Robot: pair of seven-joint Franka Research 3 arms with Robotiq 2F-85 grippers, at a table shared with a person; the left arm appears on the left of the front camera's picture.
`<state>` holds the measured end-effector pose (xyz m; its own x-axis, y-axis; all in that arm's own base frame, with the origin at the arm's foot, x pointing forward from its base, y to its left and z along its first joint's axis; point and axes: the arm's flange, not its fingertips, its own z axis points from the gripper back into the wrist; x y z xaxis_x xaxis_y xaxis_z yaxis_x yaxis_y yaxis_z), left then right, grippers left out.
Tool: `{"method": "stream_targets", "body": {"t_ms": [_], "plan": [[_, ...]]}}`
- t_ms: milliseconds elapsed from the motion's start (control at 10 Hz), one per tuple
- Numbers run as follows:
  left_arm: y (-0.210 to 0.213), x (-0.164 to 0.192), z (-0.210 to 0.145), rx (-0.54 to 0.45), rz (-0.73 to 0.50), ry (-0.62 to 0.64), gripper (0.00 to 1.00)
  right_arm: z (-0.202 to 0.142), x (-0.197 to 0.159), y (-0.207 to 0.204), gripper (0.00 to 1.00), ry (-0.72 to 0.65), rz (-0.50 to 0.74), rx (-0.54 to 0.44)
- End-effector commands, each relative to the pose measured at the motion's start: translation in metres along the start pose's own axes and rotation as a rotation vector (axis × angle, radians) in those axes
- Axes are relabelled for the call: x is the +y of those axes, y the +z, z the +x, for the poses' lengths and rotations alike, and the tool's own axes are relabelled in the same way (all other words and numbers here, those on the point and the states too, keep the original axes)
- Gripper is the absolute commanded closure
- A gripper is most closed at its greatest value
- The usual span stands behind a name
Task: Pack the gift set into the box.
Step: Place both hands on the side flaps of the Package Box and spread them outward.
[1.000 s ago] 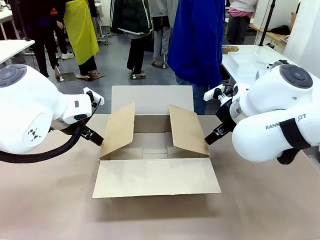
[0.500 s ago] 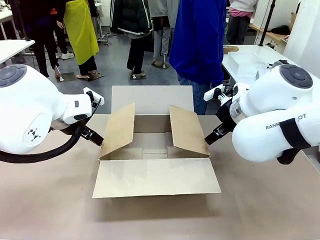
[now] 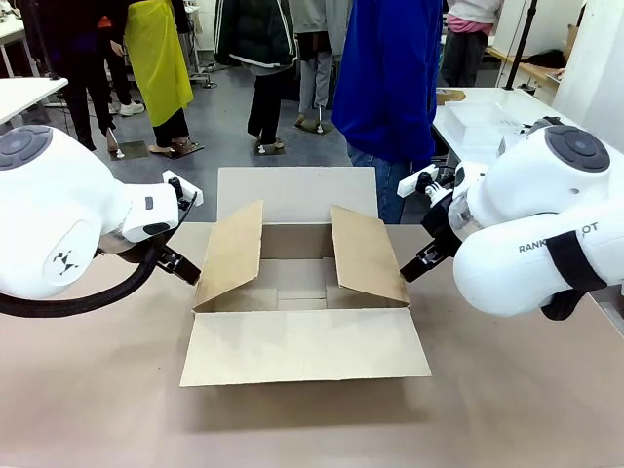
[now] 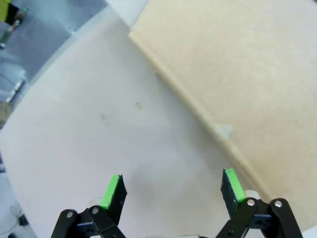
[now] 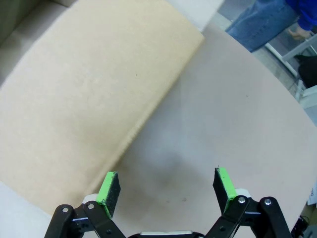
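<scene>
Large plain brown corrugated cardboard box [image 3: 302, 346] at desk [image 3: 97, 409] centre, top open, interior bare. Left gripper [image 4: 171, 181] at 9 o'clock, right gripper [image 5: 166, 183] at 3 o'clock, both wide open, empty. Advisable: press the leaning side flaps [image 3: 366, 255] outward, evenly.

The box [image 3: 302, 346] is seen open at the centre of the table [image 3: 97, 390]. Far flap is stood upright, near flap is laid out flat twd the camera, and L and R side flaps are tilted inward over the opening. Bare cardboard floor is seen betw. them. The left gripper [image 3: 185, 267] is held low, just beside the L flap's outer face. The right gripper [image 3: 411, 270] is held likewise by the R flap's lower edge. Contact w/ the cardboard can't be told. A person [image 3: 385, 78] in a blue jacket is stood at the far side, directly behind the box.
</scene>
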<state>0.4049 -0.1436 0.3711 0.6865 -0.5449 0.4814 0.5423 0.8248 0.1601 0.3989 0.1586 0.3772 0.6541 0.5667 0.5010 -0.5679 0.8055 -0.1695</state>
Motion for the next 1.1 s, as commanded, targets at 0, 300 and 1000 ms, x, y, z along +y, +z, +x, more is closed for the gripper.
{"method": "stream_targets", "body": {"t_ms": [0,300,1000], "plan": [[0.028,0.005,-0.001,0.068,0.077,0.002,0.0,-0.002,-0.005,0.024,0.0,-0.044,-0.049,0.046],[0.102,0.024,-0.018,-0.051,0.007,0.116,0.0,-0.012,-0.029,0.102,0.0,-0.243,0.061,-0.054],[0.194,0.199,-0.224,-0.485,-0.87,0.801,0.0,-0.247,-0.154,0.266,0.0,-1.136,0.539,-0.645]]}}
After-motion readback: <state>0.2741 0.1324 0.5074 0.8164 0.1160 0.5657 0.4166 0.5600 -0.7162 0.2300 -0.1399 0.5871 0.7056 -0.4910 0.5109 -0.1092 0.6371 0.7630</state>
